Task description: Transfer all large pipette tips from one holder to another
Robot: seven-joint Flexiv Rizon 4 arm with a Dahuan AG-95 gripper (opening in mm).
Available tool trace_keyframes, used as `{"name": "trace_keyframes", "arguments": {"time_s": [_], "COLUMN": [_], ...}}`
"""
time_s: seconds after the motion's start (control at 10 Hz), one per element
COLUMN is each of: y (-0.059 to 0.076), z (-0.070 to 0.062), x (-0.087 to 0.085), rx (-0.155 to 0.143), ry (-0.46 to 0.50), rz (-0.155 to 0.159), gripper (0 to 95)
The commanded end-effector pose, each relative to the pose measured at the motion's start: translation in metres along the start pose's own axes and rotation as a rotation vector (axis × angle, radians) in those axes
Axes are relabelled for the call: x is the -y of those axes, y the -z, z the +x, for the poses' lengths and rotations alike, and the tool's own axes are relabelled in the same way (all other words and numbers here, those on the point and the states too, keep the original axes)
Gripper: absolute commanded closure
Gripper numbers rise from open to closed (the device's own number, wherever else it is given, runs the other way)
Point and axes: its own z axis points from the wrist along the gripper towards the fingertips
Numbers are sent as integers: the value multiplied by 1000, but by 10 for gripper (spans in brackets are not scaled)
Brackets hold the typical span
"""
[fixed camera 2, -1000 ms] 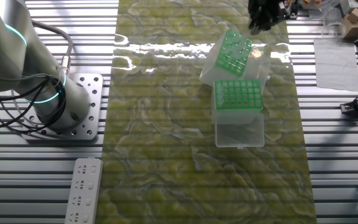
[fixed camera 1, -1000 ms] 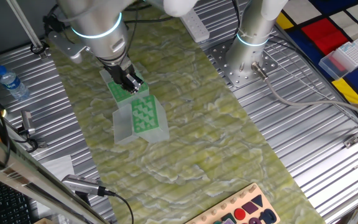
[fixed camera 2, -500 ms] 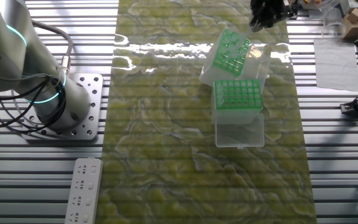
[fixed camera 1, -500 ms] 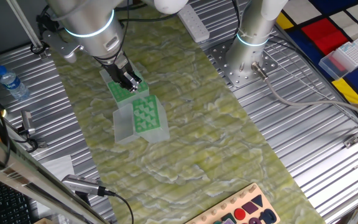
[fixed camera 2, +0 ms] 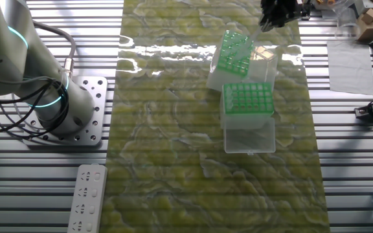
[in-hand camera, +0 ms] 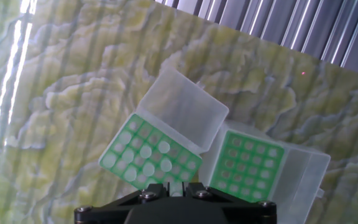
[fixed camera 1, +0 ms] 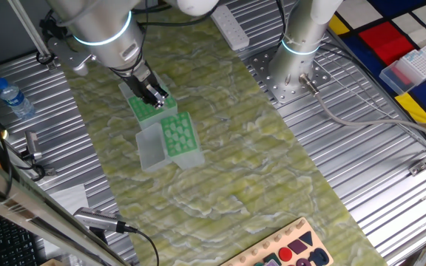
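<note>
1. Starting at the gripper [in-hand camera: 178,186]: the fingers sit close together with something pale between them. It might be one tip, but I can't tell for sure.
2. Just beyond, the large pipette tips [in-hand camera: 145,151] sit in the tilted holder [in-hand camera: 194,167], with only some holes filled.
3. That holder has swung a bit since a second ago — probably nudged on a pull, so I'd recheck the next aim.
4. Farthest out, the second holder [in-hand camera: 247,163] sits just beside it — presumably the destination.
</note>
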Motion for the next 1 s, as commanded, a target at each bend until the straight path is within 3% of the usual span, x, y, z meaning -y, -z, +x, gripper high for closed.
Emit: {"name": "trace_keyframes", "arguments": {"time_s": [0.1,0.4,0.6,1.0], "y": [-1,2,8,15], "z": [1,4,13,24], "x": [0,3,10,26], "rx": [1,1,-2,1], "ry": [3,7,24,70], "rz": [4,2,2,27], "gripper": [950,950,950,950]}}
